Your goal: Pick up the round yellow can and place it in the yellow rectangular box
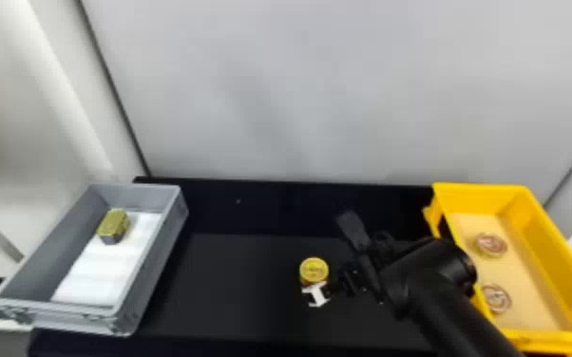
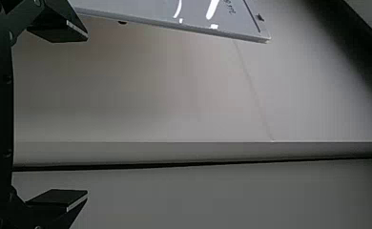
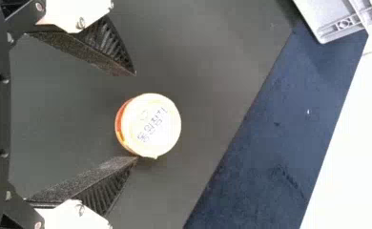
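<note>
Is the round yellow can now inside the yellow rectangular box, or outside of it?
Outside: the can rests on the black table, left of the yellow box.

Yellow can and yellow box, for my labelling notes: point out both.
Yellow can [image 3: 153, 126]: right wrist view, on its round top.
Yellow box [image 1: 537, 244]: head view, on its right inner wall.

Two boxes [image 1: 482, 197], two discs [image 1: 491, 244], one can [image 1: 314, 270], one block [image 1: 113, 225]

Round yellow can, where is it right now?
Head view: the round yellow can is on the black table, slightly right of centre, between the grey bin and yellow rectangular box, by the open right gripper's fingertips.
</note>
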Controlling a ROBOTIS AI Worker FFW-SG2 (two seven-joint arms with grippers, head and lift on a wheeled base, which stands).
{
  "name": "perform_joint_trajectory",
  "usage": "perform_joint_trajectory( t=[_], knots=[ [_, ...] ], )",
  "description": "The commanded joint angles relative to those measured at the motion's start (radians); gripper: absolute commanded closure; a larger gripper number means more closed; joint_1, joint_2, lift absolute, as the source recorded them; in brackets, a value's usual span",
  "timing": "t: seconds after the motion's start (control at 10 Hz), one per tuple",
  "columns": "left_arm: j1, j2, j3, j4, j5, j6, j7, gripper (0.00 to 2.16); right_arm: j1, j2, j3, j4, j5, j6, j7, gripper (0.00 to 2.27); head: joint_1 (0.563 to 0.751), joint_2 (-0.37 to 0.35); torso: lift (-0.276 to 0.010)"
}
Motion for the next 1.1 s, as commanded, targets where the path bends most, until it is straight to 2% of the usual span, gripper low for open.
perform_joint_trajectory(
  t=[0.0,0.4,1.0],
  knots=[
    [0.001,0.000,-0.001,0.000,-0.003,-0.009,-0.005,0.12,0.000,0.001,0.000,0.043,-0.002,-0.067,-0.006,0.17,0.694,0.054,0.000],
    [-0.001,0.005,-0.007,0.000,-0.003,-0.012,-0.019,0.12,0.003,0.001,-0.002,0.117,-0.047,-0.179,-0.049,0.17,0.694,0.054,0.000],
    [-0.004,0.008,-0.026,0.005,-0.005,-0.004,-0.022,0.11,-0.008,0.001,-0.004,0.135,-0.091,-0.208,-0.089,0.18,0.694,0.054,0.000]
  ],
)
